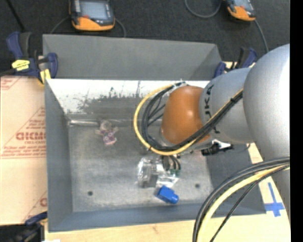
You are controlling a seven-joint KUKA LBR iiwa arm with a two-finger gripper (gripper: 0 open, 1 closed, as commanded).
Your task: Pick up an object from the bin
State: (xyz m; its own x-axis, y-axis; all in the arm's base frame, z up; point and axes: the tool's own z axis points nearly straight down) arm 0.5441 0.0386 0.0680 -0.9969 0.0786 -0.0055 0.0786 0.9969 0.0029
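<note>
Blue piece [167, 195]; long axis diagonal

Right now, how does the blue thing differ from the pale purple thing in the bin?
The blue piece is solid, bright and blocky; the purple piece is pale, see-through and lumpy. The blue piece lies near the front wall, the purple piece farther back and left. Both are small and lie loose on the bin floor.

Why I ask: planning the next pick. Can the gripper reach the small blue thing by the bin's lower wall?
Probably yes: the blue thing lies uncovered, the gripper is right by it, and only a clear piece lies close beside.
</note>
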